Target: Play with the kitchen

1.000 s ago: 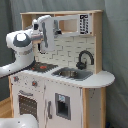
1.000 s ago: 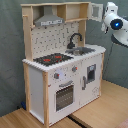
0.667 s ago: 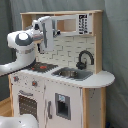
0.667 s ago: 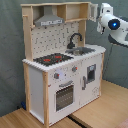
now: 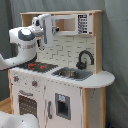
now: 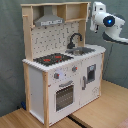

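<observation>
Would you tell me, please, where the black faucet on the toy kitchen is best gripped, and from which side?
Probably the faucet at the top of its arch, approached from above: the curved spout rises free above the sink, while its base sits close against the back panel.

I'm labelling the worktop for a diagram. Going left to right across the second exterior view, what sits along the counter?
Hob → faucet → sink, with the robot arm at far right.
</observation>
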Robot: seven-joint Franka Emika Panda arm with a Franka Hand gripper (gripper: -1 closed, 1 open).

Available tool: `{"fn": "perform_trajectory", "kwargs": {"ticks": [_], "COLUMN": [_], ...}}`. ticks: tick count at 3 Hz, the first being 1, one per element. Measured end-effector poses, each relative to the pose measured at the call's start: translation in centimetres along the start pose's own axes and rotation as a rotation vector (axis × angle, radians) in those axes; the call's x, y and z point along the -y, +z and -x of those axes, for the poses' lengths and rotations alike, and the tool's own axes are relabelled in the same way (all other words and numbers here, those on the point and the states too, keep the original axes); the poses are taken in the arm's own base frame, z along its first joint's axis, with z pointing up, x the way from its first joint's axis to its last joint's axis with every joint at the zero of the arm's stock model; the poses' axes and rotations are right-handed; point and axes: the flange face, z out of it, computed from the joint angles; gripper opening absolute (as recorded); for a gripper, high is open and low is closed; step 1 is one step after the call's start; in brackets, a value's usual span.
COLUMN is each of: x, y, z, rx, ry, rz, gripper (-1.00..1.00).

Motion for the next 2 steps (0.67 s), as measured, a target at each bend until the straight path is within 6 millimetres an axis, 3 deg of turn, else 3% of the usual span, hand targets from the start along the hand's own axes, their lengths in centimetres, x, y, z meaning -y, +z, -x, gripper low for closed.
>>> {"fn": "perform_trajectory", "kwargs": {"ticks": [2], "x": [4.3], "y": [2.2], "z": [-2.3], "rx": [-0.037], "ry": [-0.053], "rz": [-0.064], "gripper": [-1.00]}}
